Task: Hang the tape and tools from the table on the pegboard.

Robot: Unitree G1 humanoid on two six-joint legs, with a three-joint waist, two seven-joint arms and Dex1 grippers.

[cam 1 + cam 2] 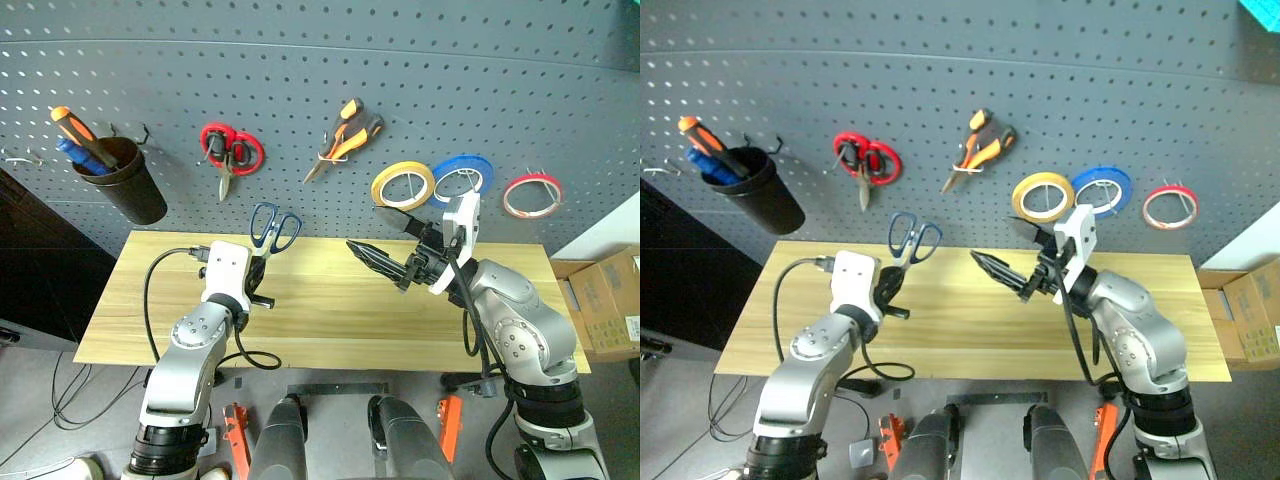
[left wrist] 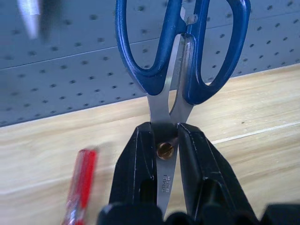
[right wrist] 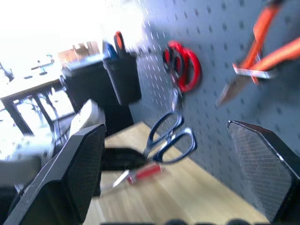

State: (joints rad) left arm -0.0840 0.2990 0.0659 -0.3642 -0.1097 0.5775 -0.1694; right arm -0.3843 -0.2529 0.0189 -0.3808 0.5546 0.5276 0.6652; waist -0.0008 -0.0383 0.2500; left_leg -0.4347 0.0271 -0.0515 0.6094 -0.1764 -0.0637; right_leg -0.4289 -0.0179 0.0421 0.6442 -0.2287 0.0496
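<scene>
My left gripper (image 1: 260, 268) is shut on the blades of the dark blue-handled scissors (image 1: 275, 228), held above the left part of the wooden table (image 1: 330, 310) with the handles up, close to the pegboard (image 1: 300, 60). In the left wrist view the black fingers (image 2: 136, 159) clamp the blades (image 2: 165, 105) at the pivot screw. The red-handled screwdriver (image 2: 83, 178) lies on the table beside them. My right gripper (image 1: 387, 240) hovers open and empty over the table's right half, pointing left. The orange-and-black pliers (image 1: 345, 130) and the red tape (image 1: 532, 195) hang on the pegboard.
A black cup (image 1: 125, 185) on the pegboard's left holds an orange-handled screwdriver (image 1: 80, 130). Red-handled scissors (image 1: 230, 150), a yellow roll (image 1: 402, 185) and a blue roll (image 1: 462, 175) also hang there. A cardboard box (image 1: 610, 300) stands right of the table.
</scene>
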